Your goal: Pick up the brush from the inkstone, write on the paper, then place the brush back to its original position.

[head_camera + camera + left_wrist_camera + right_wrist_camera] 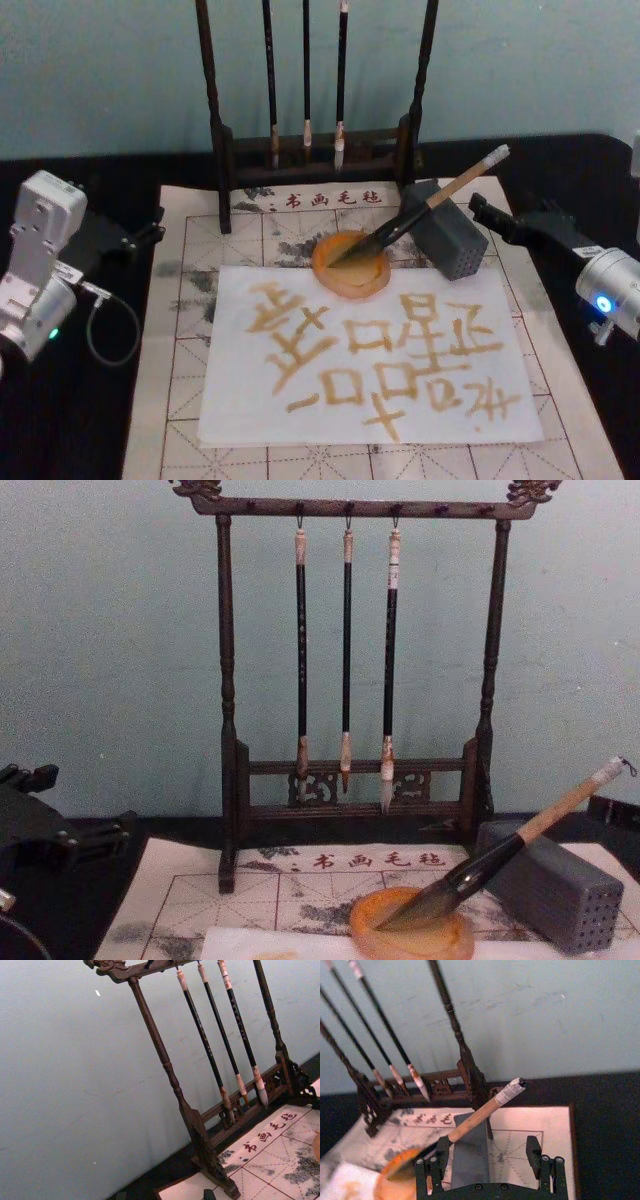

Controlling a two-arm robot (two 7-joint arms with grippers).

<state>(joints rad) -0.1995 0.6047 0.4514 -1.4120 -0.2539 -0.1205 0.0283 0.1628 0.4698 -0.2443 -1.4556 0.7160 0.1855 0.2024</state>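
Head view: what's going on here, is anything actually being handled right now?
Nothing is held at this moment. The brush lies with its bristles in the inkstone and its handle propped on the grey block. The paper already carries golden-brown characters. The right gripper is open and empty near the brush's wrapped end. The left gripper sits by the left edge of the mat.

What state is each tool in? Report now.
Left tool, left of the red-gridded off-white mat: open, holding nothing.
Right tool, by the grey rectangular holed block: open, holding nothing.
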